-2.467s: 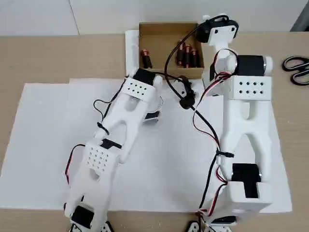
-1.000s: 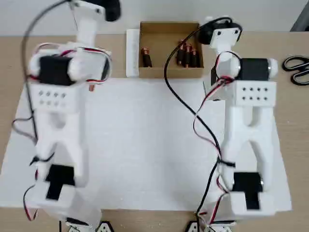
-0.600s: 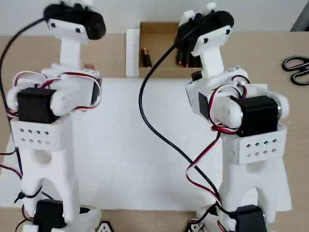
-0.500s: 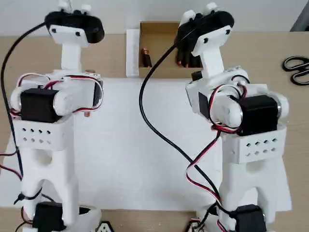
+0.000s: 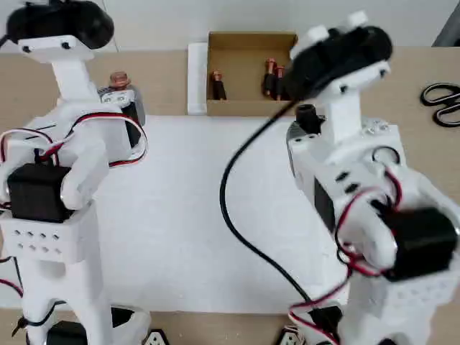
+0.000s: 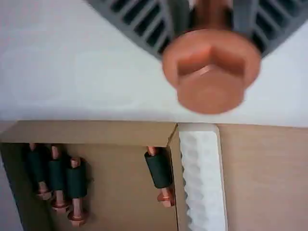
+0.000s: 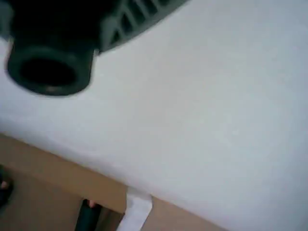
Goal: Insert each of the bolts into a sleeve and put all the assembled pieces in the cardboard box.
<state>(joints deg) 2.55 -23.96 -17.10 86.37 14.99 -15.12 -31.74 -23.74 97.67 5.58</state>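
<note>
My left claw (image 6: 211,17) is showing grey ribbed fingers (image 6: 139,21), and the bolt (image 6: 211,72) in it is shining copper-orange. My right claw (image 7: 62,29) is carrying a black sleeve (image 7: 48,67). The cardboard box (image 5: 244,65) is looking plain brown, and the finished pieces (image 6: 159,169) inside are showing dark, greenish-black bodies with copper ends. The foam sheet (image 5: 201,208) is lying white on the tan table (image 5: 165,79). My arms (image 5: 54,244) are looking white, with black motors (image 5: 32,192).

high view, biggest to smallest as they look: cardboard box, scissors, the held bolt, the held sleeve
1. cardboard box
2. scissors, partly cut off at the edge
3. bolt and sleeve: about alike, and both are held up nearer the camera, so not ranked
</note>
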